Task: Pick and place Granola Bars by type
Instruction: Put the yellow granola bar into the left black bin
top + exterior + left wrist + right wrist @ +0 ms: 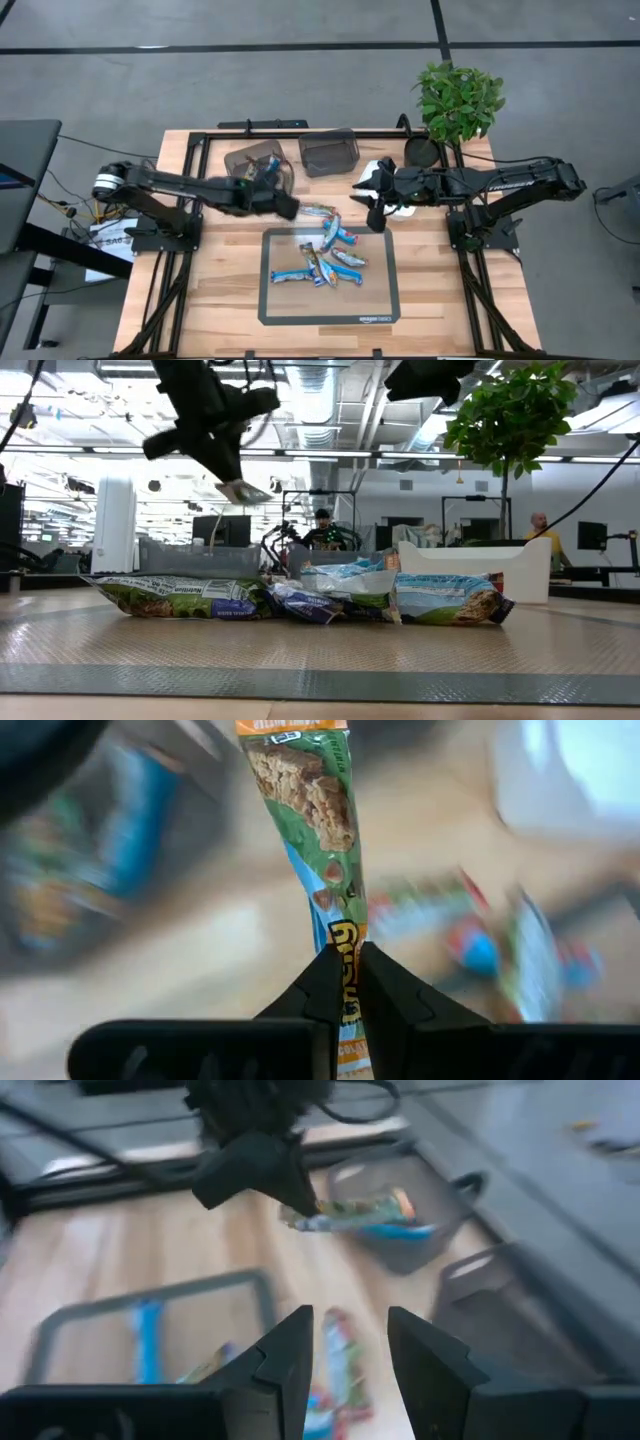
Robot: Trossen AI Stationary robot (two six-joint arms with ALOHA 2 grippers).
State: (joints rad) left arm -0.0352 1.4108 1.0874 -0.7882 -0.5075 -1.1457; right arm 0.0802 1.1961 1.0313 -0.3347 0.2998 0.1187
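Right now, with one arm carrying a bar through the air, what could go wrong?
The left hand pinches the granola bar only at one end, so the bar may swing or slip out before reaching the bin. The right hand, open near the white bin, sits close by; the arms might bump.
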